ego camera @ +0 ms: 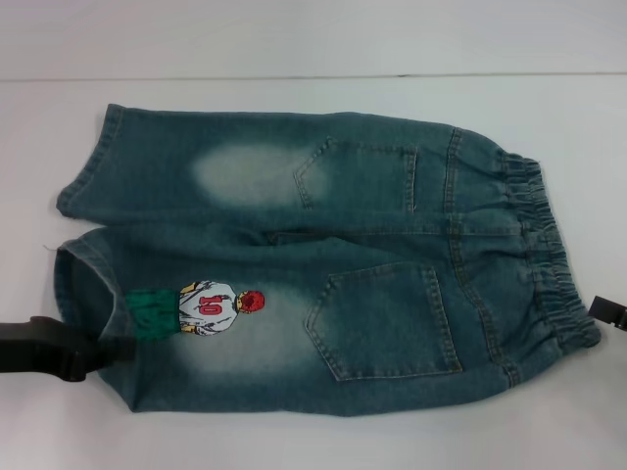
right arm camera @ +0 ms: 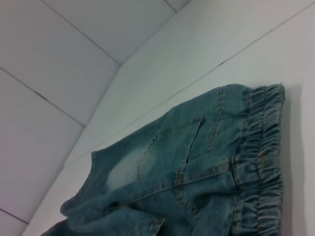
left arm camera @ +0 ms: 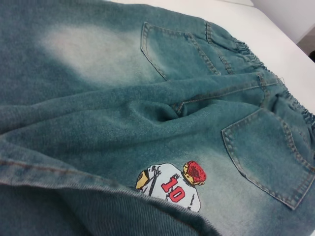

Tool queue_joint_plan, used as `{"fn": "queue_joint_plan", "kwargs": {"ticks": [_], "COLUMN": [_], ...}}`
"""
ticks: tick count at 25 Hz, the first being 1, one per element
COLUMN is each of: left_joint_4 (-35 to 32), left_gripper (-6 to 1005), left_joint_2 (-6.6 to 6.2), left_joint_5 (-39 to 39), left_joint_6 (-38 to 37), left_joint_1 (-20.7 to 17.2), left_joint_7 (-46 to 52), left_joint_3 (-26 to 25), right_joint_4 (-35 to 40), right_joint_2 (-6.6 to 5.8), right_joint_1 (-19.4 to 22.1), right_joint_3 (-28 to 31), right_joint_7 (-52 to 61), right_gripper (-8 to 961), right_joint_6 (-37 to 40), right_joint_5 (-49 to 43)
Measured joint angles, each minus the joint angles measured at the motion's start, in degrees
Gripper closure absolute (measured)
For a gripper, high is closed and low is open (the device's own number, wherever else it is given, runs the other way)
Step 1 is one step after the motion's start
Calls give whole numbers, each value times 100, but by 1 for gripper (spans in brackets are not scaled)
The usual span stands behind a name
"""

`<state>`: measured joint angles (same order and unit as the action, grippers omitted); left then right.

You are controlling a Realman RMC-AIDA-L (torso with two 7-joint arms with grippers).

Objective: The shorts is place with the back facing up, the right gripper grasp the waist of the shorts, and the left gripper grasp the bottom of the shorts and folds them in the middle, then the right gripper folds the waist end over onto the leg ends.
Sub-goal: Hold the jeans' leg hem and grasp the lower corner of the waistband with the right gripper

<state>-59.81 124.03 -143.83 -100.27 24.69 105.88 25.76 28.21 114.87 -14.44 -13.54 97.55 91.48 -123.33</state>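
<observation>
The denim shorts (ego camera: 323, 255) lie flat on the white table (ego camera: 294, 441), back pockets up. Their elastic waist (ego camera: 549, 255) is on the right and the leg ends on the left. An embroidered player numbered 10 (ego camera: 211, 305) sits on the near leg. My left gripper (ego camera: 110, 347), dark, touches the hem of the near leg (ego camera: 132, 372). That hem rises close in the left wrist view (left arm camera: 74, 182), beside the player (left arm camera: 172, 187). Only a black corner of my right gripper (ego camera: 609, 311) shows, just off the waist's near end. In the right wrist view the waist (right arm camera: 261, 162) appears, with no fingers in sight.
The table's far edge (ego camera: 294, 76) runs behind the shorts, with a pale tiled floor (right arm camera: 59, 73) beyond it. Bare white table surrounds the shorts on all sides.
</observation>
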Motion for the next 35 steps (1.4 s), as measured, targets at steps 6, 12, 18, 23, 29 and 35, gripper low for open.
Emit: {"fn": "queue_joint_plan", "kwargs": {"ticks": [6, 12, 18, 23, 29, 35], "left_joint_4": [-74, -90, -93, -92, -87, -64], "left_gripper": [984, 983, 983, 983, 983, 983], "left_joint_2": [32, 34, 33, 33, 33, 33], "left_joint_5": [24, 24, 23, 22, 21, 22], "left_joint_6": [-11, -28, -39, -40, -40, -45], "left_joint_1": [-26, -26, -32, -34, -26, 0], "left_joint_7": [13, 24, 34, 37, 45, 46], "left_joint_3": [72, 62, 51, 55, 59, 61], "right_joint_4": [-5, -9, -10, -10, -17, -18], "right_joint_2": [14, 21, -4, -21, -43, -67], "right_joint_1": [-55, -137, -119, -165, -249, -335], "right_joint_3": [-165, -328, -318, -322, -323, -342], "right_joint_7": [16, 74, 206, 461, 751, 1035], "right_gripper": [75, 84, 94, 102, 111, 120], "right_joint_6": [4, -10, -26, -99, -270, -307], "right_joint_5": [-63, -107, -130, -139, -162, -245]}}
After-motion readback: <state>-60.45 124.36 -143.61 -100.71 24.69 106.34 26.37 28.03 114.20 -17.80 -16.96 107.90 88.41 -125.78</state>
